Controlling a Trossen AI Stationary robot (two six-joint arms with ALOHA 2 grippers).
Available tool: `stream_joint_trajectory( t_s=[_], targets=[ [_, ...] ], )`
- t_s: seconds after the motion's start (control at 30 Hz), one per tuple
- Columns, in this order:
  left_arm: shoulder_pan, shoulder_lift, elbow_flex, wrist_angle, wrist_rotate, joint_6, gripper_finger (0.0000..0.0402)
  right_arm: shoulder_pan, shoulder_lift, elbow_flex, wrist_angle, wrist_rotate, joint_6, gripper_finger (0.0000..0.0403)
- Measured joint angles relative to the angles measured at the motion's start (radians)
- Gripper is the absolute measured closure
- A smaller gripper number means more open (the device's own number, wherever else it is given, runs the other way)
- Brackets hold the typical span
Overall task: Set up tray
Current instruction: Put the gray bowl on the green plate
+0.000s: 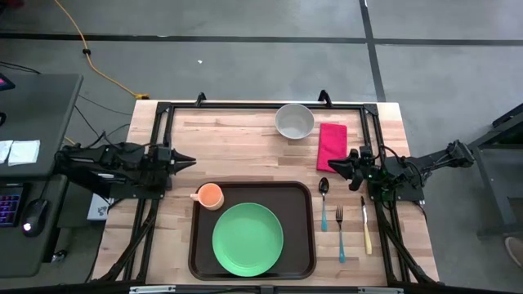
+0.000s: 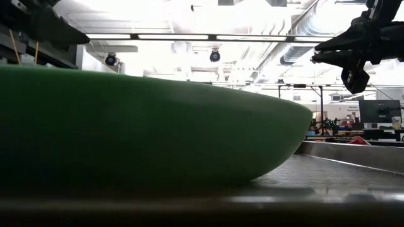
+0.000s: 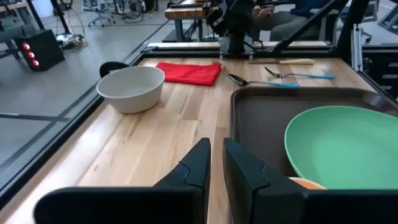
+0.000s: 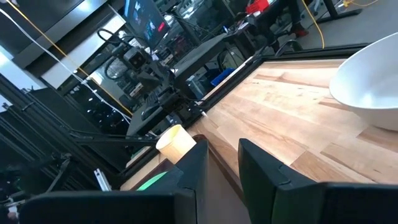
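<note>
The dark brown tray (image 1: pixel 304 245) lies at the table's near middle. A green plate (image 1: pixel 248 238) rests flat on it. An orange cup (image 1: pixel 210 196) stands at the tray's far left corner. My left gripper (image 1: pixel 191 162) hovers left of the tray, beyond the cup, pointing toward the table's right. Its fingers (image 3: pixel 199 163) stand almost together with nothing between them. My right gripper (image 1: pixel 328 166) hangs near the red napkin (image 1: pixel 331 145), pointing toward the table's left. It is shut too (image 4: pixel 222 158), and nothing is between its fingers.
A white bowl (image 1: pixel 294 121) stands at the far middle, the napkin to its right. A spoon (image 1: pixel 324 200), a fork (image 1: pixel 340 233) and a knife (image 1: pixel 365 224) lie right of the tray. A black frame (image 1: pixel 245 106) borders the table. Bare wood lies between the grippers.
</note>
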Motion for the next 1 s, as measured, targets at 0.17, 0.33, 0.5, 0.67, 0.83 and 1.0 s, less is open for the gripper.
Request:
stream_joint_trajectory(
  t_s=[0.17, 0.33, 0.5, 0.67, 0.83, 1.0],
  targets=[
    [0.0, 0.0, -0.029, 0.004, 0.002, -0.024, 0.0328, 0.0, 0.0, 0.0, 0.012, 0.011, -0.003, 0.0336],
    [0.0, 0.0, -0.062, 0.059, 0.027, -0.028, 0.0328, 0.0, 0.0, 0.0, 0.067, 0.064, -0.063, 0.0336],
    [0.0, 0.0, -0.107, 0.109, 0.034, -0.04, 0.0328, 0.0, 0.0, 0.0, 0.124, 0.08, -0.135, 0.0336],
    [0.0, -0.018, -0.143, 0.127, 0.05, -0.048, 0.0328, 0.0, 0.0, 0.0, 0.157, 0.08, -0.157, 0.0336],
    [0.0, -0.07, -0.177, 0.158, 0.054, -0.048, 0.0328, 0.0, 0.001, 0.0, 0.16, 0.08, -0.154, 0.0336],
    [0.0, -0.121, -0.225, 0.182, 0.059, -0.061, 0.0328, 0.0, 0.001, 0.003, 0.155, 0.097, -0.154, 0.0336]
  ],
)
